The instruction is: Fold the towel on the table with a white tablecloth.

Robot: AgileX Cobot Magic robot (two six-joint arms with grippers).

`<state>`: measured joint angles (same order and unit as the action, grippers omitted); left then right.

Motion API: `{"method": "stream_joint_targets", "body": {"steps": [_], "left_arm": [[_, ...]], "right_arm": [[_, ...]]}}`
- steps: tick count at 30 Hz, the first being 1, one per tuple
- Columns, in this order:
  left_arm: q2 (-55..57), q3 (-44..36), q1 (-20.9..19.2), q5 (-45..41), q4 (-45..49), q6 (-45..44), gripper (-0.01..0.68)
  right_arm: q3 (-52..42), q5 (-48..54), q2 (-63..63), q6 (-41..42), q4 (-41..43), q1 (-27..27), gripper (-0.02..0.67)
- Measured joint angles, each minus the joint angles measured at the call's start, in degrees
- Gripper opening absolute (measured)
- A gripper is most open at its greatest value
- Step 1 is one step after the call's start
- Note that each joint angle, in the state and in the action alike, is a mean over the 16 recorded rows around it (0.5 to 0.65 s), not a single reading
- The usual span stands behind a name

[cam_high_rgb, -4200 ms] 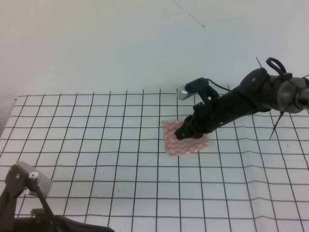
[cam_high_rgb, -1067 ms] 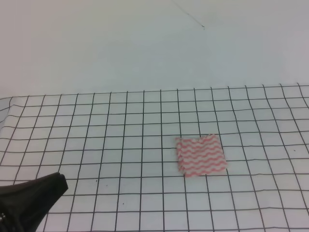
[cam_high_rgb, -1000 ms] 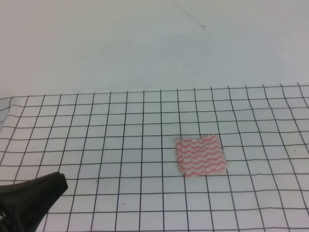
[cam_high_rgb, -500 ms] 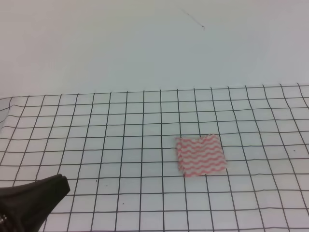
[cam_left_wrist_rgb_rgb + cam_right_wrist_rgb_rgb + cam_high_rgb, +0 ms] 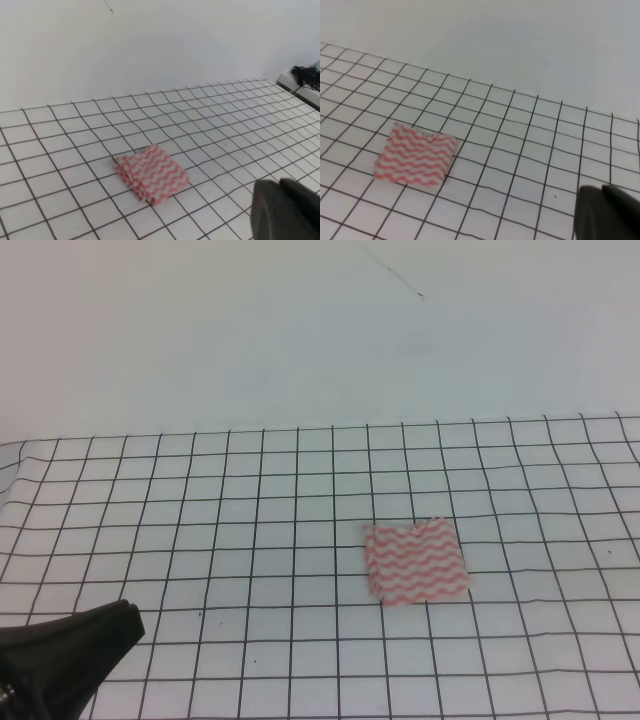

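Observation:
The towel, white with pink-red wavy stripes, lies folded into a small flat rectangle on the white tablecloth that covers the table. In the left wrist view the towel shows stacked layers along its near left edge. It sits well left of my left gripper, whose dark fingers are pressed together at the bottom right with nothing in them. The right wrist view shows the towel far left of my right gripper, which is also shut and free. Neither gripper touches the towel.
Part of my left arm fills the bottom left corner of the exterior view. A plain white wall stands behind the table. Black cables lie past the table's right end. The tablecloth has slight wrinkles.
The right arm, which was over the towel about four seconds ago, has gone out of the exterior view. The towel lies lower and further right, lying free. Over the last second nothing has moved noticeably.

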<state>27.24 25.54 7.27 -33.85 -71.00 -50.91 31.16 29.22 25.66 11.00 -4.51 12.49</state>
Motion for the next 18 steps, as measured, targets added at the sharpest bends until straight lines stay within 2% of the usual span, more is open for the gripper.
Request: {"method": "stream_joint_targets", "body": {"steps": [18], "left_arm": [[-0.3, 0.0, 0.0, 0.2, 0.2, -1.4, 0.001]], "right_arm": [[0.0, 0.0, 0.1, 0.0, 0.0, 0.0, -0.001]]}}
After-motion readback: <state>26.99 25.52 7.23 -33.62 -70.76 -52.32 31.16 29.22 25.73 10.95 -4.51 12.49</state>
